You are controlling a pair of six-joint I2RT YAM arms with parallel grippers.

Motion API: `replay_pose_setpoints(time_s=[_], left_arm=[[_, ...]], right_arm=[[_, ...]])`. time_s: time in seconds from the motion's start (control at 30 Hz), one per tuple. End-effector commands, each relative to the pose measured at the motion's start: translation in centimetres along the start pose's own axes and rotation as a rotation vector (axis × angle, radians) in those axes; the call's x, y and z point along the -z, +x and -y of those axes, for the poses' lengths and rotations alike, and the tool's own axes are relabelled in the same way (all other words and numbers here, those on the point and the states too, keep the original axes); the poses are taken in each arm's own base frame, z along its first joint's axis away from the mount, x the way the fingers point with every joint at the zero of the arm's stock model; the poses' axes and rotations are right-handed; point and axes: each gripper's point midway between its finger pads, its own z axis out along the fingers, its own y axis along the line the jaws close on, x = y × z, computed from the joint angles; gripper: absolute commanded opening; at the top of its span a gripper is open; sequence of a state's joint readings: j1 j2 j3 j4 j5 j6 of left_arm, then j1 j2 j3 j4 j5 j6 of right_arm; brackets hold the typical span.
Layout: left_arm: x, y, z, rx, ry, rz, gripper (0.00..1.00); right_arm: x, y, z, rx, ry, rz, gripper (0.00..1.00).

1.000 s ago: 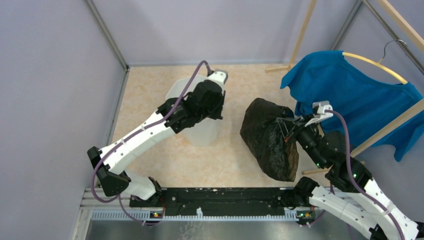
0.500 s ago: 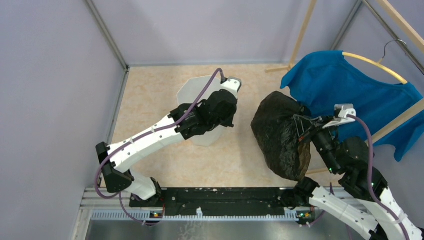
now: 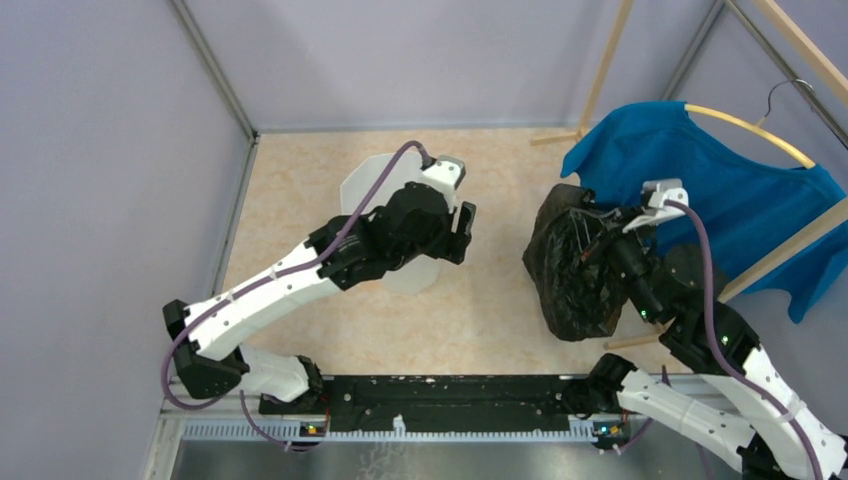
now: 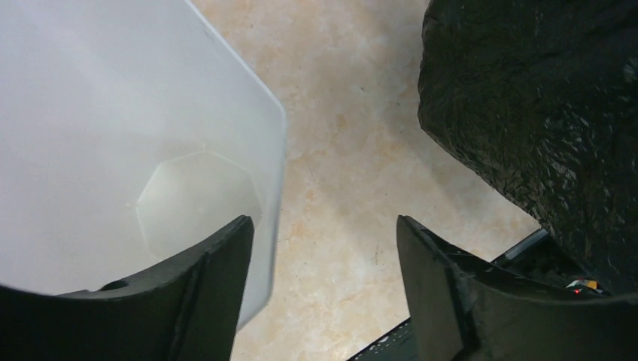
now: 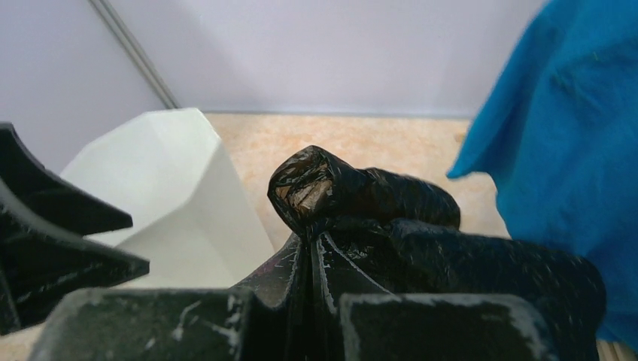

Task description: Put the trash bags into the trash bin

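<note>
Right of bin (image 3: 362, 178) rim | bag (image 3: 570, 285) pinched, right gripper (image 5: 310, 244) | bare floor (image 3: 490, 300) between

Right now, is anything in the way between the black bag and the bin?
Yes. The left gripper hangs open astride the bin rim, on the side facing the bag, which the right gripper holds.

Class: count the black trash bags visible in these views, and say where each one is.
1. The bag is clamped in the right gripper, between the bin and the blue shirt. The bin's visible interior holds none; another could hide behind it.
</note>
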State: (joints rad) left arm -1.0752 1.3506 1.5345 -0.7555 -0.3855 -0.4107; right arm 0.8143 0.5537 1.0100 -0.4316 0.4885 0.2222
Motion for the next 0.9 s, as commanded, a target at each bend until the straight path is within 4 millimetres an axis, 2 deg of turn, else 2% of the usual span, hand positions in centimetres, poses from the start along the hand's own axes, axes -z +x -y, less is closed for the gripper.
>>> replay_pose_setpoints(time_s=[0.0, 0.1, 0.27, 0.33, 0.43, 0.53, 0.57, 0.63, 0.7, 0.77, 0.87], left_arm=[[4.1, -3.1, -0.6, 0.039, 0.050, 0.140, 0.86], [6.3, -3.6, -1.3, 0.069, 0.083, 0.208, 0.97], [10.4, -3.7, -3.5, 0.148, 0.109, 0.325, 0.98], [12.6, -3.7, -4.9, 0.193, 0.113, 0.385, 0.98], [14.7, -2.9, -7.0, 0.246, 0.095, 0.441, 0.98], [16.6, -2.2, -8.8, 0.301, 0.085, 0.493, 0.98], [17.1, -2.1, -9.2, 0.319, 0.083, 0.506, 0.98], [17.8, -1.9, -9.8, 0.344, 0.084, 0.523, 0.98], [18.2, -1.7, -10.1, 0.351, 0.087, 0.533, 0.98], [18.4, -1.6, -10.3, 0.338, 0.080, 0.537, 0.98], [18.8, -1.6, -10.6, 0.304, 0.078, 0.544, 0.98]], right_arm=[[-2.1, -6.9, -3.9, -0.014, -0.108, 0.164, 0.00], [-4.0, -10.2, -7.6, -0.044, -0.218, 0.221, 0.00], [-6.5, -15.5, -16.9, -0.179, -0.559, 0.280, 0.00], [-6.4, -17.3, -21.4, -0.248, -0.744, 0.273, 0.00], [-5.0, -19.2, -27.4, -0.294, -0.936, 0.282, 0.00], [-2.8, -21.2, -32.0, -0.273, -1.049, 0.307, 0.00], [-2.7, -21.3, -33.2, -0.260, -1.068, 0.300, 0.00], [-1.8, -23.1, -33.4, -0.283, -1.077, 0.320, 0.00], [-1.9, -23.3, -32.4, -0.311, -1.027, 0.317, 0.00], [-1.6, -23.9, -30.8, -0.336, -0.977, 0.363, 0.00], [-1.7, -23.6, -27.9, -0.364, -0.870, 0.406, 0.00]])
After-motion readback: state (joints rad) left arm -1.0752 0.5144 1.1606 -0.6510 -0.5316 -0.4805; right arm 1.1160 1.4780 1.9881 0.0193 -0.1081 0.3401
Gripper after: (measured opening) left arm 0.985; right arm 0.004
